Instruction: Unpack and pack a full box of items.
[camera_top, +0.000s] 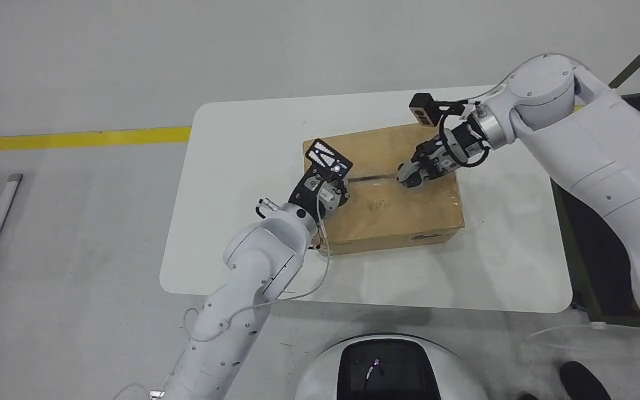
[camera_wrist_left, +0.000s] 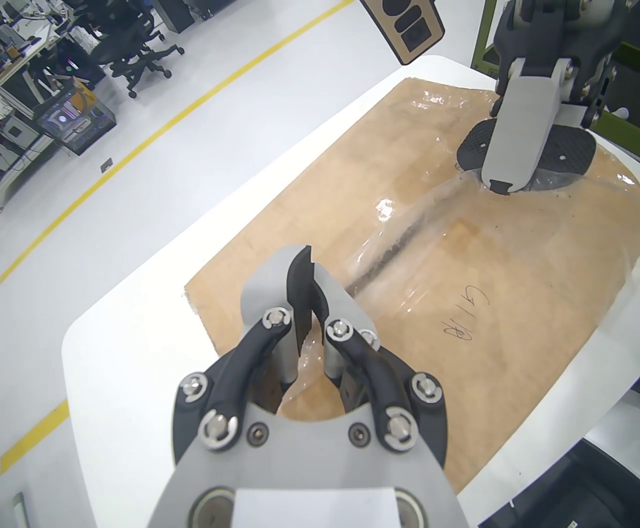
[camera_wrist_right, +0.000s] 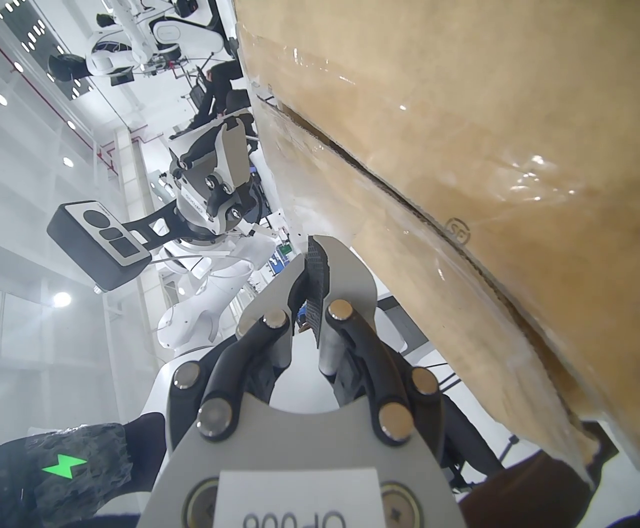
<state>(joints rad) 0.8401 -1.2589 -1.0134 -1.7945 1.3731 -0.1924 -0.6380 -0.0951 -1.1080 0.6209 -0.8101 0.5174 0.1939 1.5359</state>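
A white table with round corners (camera_top: 240, 180) is seen in front of the robot. A brown cardboard box (camera_top: 390, 215) is set on it, a little to the right of the middle. The box is closed, and its two top flaps are held shut by a strip of clear shiny tape (camera_wrist_left: 400, 235) stuck along the middle line. At the left end of that line, the left gripper (camera_wrist_left: 302, 260) is held just over the box top, with its fingers pressed together. A little farther off and to the right, the right gripper (camera_top: 410, 175) is set with its tip touching the taped line, and its fingers are closed up too. On the far grey floor, a yellow line (camera_top: 90, 138) is painted.
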